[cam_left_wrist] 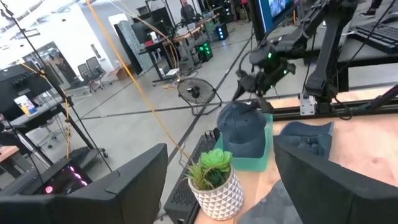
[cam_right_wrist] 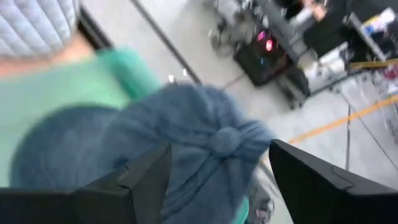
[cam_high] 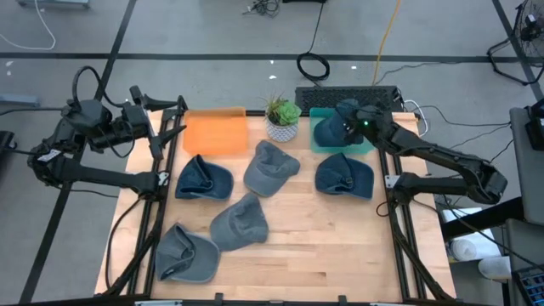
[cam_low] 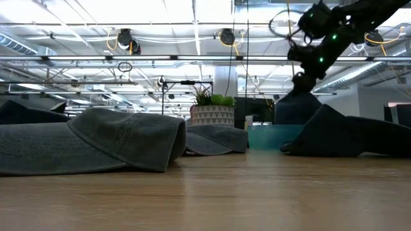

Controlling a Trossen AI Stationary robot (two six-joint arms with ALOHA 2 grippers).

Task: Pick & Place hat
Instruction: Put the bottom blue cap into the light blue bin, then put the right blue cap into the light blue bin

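A: High view? 
B: Right gripper over the teal tray at the table's far edge, blue hat in it. Left gripper waits spread at the far left corner.
A: Right wrist view? 
B: Fingers parted, straddling the hat's crown; contact unclear

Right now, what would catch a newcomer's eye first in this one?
The right gripper hangs over the green tray at the table's far right, fingers apart above a blue hat sitting in it. Five more hats lie scattered over the wooden table. An orange tray sits bare at far left, with a potted plant between the trays.
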